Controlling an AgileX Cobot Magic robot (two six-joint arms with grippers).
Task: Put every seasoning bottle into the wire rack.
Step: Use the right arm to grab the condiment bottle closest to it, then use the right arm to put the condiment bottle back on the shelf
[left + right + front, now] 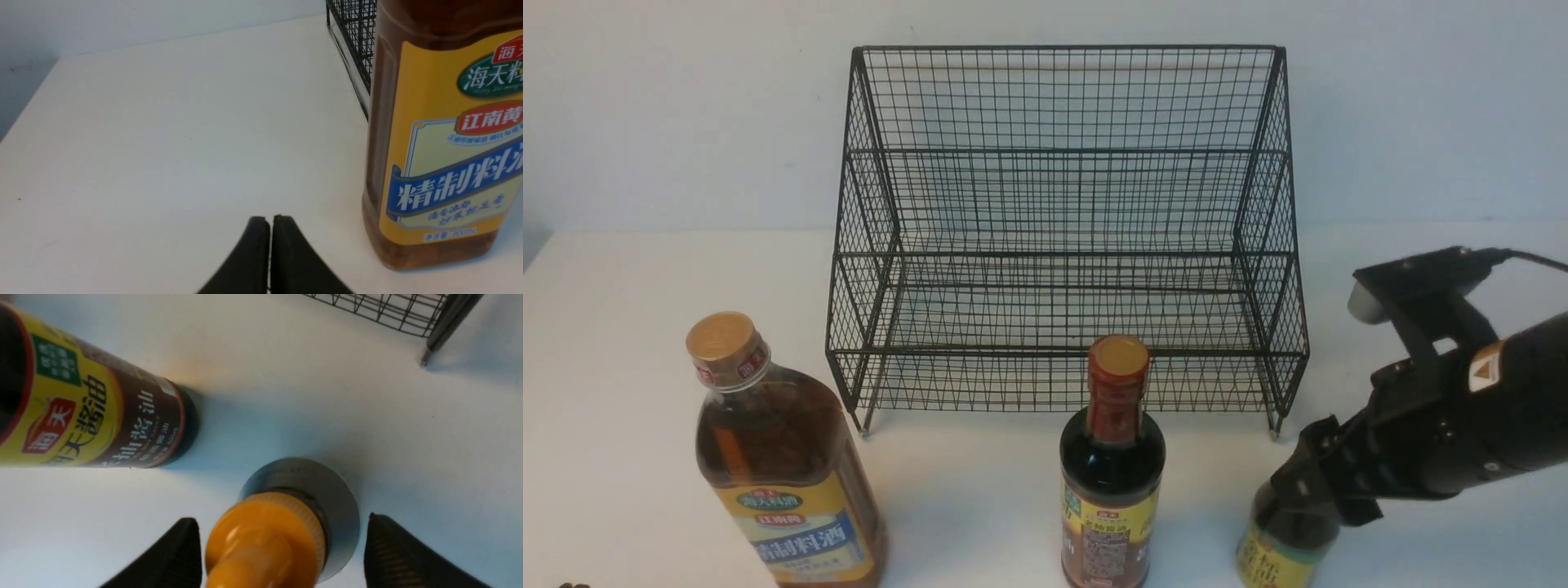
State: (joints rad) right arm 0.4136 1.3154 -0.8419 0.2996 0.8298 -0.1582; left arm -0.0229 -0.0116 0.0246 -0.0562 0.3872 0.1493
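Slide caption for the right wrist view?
Open right gripper straddling the yellow-capped small bottle, slim dark bottle standing nearby.

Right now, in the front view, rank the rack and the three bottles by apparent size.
1. Rack
2. Amber bottle
3. Slim bottle
4. Small bottle, which is partly hidden and cropped, so its place is least certain.

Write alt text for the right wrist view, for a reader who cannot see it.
The right gripper, jaws open, flanks a small dark bottle with an orange-yellow nozzle cap. A slim dark bottle with a yellow-and-brown label stands nearby on the white table; a corner of the black wire-mesh rack shows beyond.
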